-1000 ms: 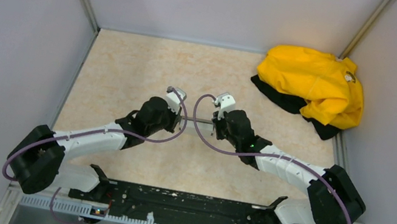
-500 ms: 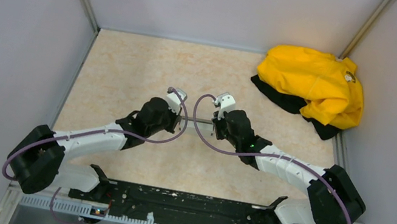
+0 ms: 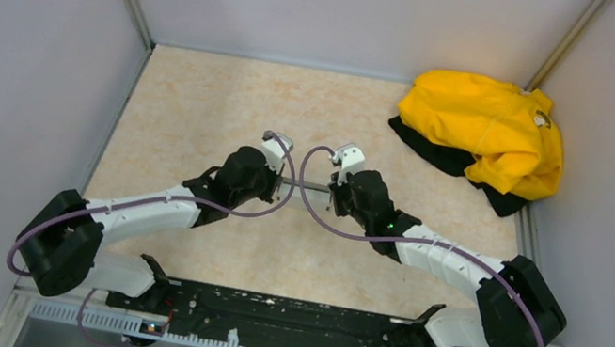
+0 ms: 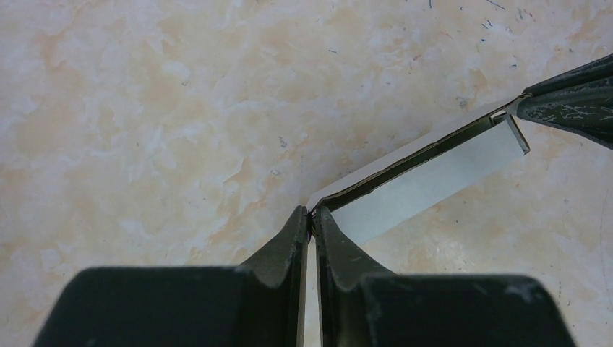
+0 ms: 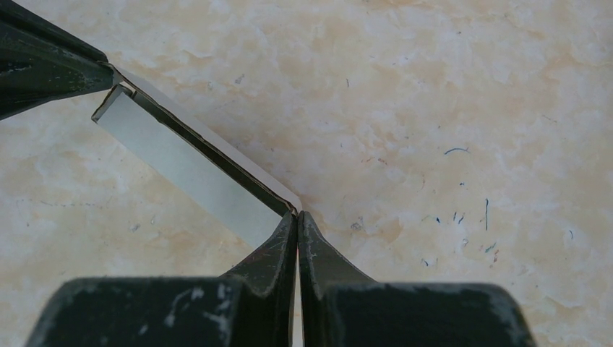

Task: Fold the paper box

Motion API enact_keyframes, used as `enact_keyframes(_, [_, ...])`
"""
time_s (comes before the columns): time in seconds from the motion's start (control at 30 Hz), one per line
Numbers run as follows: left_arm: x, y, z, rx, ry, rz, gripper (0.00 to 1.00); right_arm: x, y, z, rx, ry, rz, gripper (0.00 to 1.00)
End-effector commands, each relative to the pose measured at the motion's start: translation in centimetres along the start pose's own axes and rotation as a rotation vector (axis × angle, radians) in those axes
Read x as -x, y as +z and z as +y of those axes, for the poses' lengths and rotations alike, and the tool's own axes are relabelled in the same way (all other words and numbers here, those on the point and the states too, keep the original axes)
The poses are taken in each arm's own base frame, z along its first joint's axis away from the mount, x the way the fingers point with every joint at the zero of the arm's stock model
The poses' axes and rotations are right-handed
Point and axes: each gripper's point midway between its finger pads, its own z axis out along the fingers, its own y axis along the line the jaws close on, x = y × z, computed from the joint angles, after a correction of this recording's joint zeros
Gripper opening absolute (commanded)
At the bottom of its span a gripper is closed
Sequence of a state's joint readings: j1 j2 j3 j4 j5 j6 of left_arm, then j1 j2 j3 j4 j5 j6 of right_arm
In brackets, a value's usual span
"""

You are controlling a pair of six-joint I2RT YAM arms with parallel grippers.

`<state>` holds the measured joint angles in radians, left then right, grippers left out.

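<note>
The left hand (image 3: pixel 281 188) is reaching in from the left with its two dark fingers (image 4: pixel 285 242) pressed almost together, only a hairline slit showing between them. It is pinching the near corner of the paper box (image 4: pixel 426 177) right at its fingertips. From that pinch the box is running away ahead of the hand and off to its right as a long, narrow, pale grey-white strip. One flat panel is facing the left wrist camera, and a thin dark gap is showing along the panel's upper edge where two layers are standing slightly apart.

In the overhead view the box is spanning the short gap between the two hands, over the speckled beige surface (image 3: pixel 201 107). Whether it is touching that surface I cannot tell.

The right hand (image 3: pixel 329 193) is meeting the box from the other side. Its fingers (image 5: pixel 318 253) are likewise closed down to a sliver and are gripping the opposite corner, so the strip is stretching ahead of this hand and to its left. There the tips of the left hand are clamping the far end.

Well beyond the right hand, to its right, a crumpled yellow garment (image 3: pixel 483 128) is lying in the corner on top of a black cloth (image 3: pixel 436 154).
</note>
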<state>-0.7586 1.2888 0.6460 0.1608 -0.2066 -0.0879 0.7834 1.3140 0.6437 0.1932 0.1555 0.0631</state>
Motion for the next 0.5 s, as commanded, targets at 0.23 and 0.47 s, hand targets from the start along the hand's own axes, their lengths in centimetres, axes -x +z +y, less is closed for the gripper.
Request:
enact_keyframes(0.23, [0.97, 0.39, -1.14, -0.019, -0.041, 0.008, 0.13, 3.17, 0.49, 0.8, 0.013, 0.041, -0.052, 0.0])
enact_keyframes(0.47, [0.84, 0.42, -1.36, -0.024, -0.063, 0.021, 0.13, 3.26, 0.76, 0.77, 0.0, 0.063, -0.031, 0.0])
